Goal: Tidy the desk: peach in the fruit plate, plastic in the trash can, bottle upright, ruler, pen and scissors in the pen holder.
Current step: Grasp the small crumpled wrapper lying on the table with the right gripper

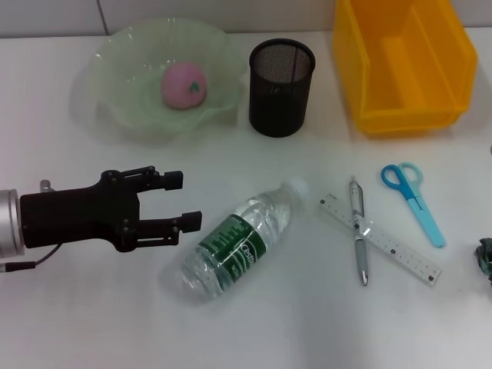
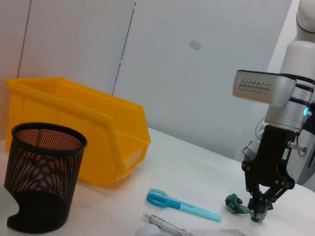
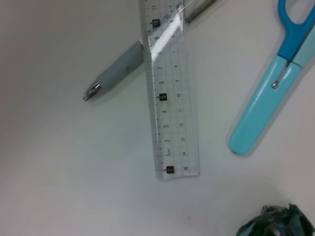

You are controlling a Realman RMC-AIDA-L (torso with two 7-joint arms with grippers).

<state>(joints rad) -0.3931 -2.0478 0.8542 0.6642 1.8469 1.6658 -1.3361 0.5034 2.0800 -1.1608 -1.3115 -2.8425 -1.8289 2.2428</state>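
**Desk with both grippers empty, bottle lying flat**

In your head view the left gripper [image 1: 187, 200] hovers with fingers apart, just beside the toppled bottle [image 1: 240, 240]. The peach [image 1: 183, 84] sits in the fruit plate [image 1: 115, 65], beside the pen holder [image 1: 281, 87] and yellow bin [image 1: 400, 61]. The ruler [image 1: 380, 240] lies across the pen [image 1: 359, 231]; the scissors [image 1: 413, 201] lie near. Only your left wrist view shows the right gripper [image 2: 260, 210], fingers nearly closed, just beside the crumpled plastic [image 2: 237, 204]. Your right wrist view shows the ruler [image 3: 170, 93] on top of the pen [image 3: 115, 71]
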